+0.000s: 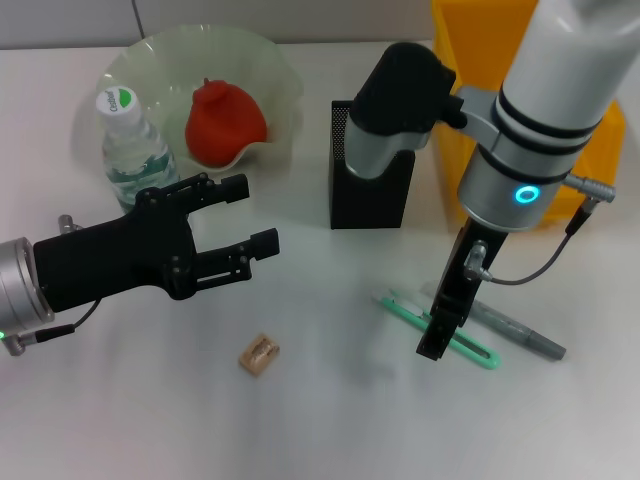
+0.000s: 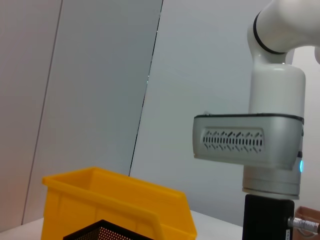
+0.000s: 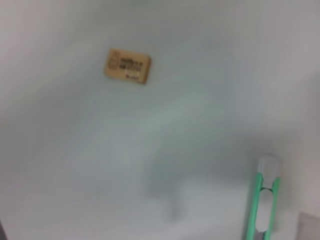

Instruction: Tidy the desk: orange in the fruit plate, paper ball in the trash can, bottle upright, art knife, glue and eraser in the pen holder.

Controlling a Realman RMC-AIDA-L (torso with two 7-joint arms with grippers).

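Nearest the head camera, at about 8 o'clock, the left gripper (image 1: 238,221) hangs above the white desk (image 1: 330,420) with its black fingers spread and nothing between them. Below it, near 6 o'clock, lies the small tan eraser (image 1: 259,354), flat and on its own.

From the head camera the right gripper (image 1: 436,343) points down at roughly 4 o'clock, its tip over the green art knife (image 1: 470,345); whether its fingers are parted or closed I cannot tell. A grey pen-like stick (image 1: 520,333) lies just beside the knife, on its 3 o'clock side. The right wrist camera adds what the arm hides: the eraser (image 3: 127,65) with a printed label (unreadable), and one end of the art knife (image 3: 263,200), a pale slider between its green rails. The left wrist camera looks across instead, to the yellow bin (image 2: 120,205), the mesh rim of the pen holder (image 2: 107,231), and plain grey wall panels (image 2: 90,85).

Back on the desk, the black pen holder (image 1: 370,195) stands near 12 o'clock with the yellow bin (image 1: 470,60) to its right. At 11 o'clock the pale green fruit plate (image 1: 265,60) holds a red-orange fruit (image 1: 225,122), and the bottle (image 1: 130,150) stands upright against the plate's near rim, white cap on top.
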